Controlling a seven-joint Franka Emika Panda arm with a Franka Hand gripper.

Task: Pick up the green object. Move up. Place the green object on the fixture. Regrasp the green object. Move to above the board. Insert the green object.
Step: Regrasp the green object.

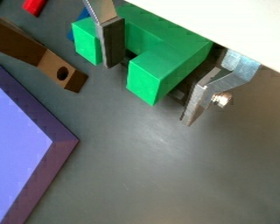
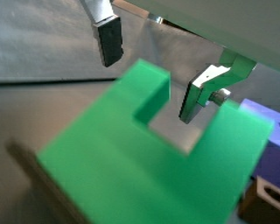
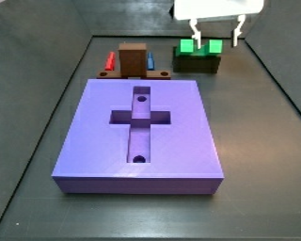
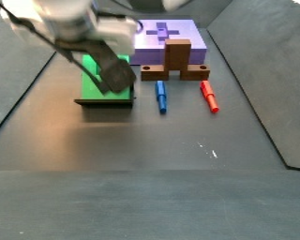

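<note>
The green object (image 3: pixel 198 46) rests on the dark fixture (image 3: pixel 198 66) at the far right of the floor, also seen as the green object (image 4: pixel 90 67) over the fixture (image 4: pixel 105 100). My gripper (image 3: pixel 213 41) hangs just over it, open. In a wrist view one prong of the green object (image 1: pixel 164 68) lies between the fingers; one finger (image 1: pixel 111 39) stands in the notch with a gap to the plastic, and the other finger sits beside the prong's outer face. From the opposite wrist side the green object (image 2: pixel 130 157) fills the foreground below the open gripper (image 2: pixel 147 90). The purple board (image 3: pixel 140 132) lies mid-floor.
A brown block (image 3: pixel 132 58) stands at the board's far edge, with a red piece (image 4: pixel 209 94) and a blue piece (image 4: pixel 160 92) beside it. The board's corner (image 1: pixel 20 140) and the brown block (image 1: pixel 38 57) lie close to the gripper. Dark walls ring the floor.
</note>
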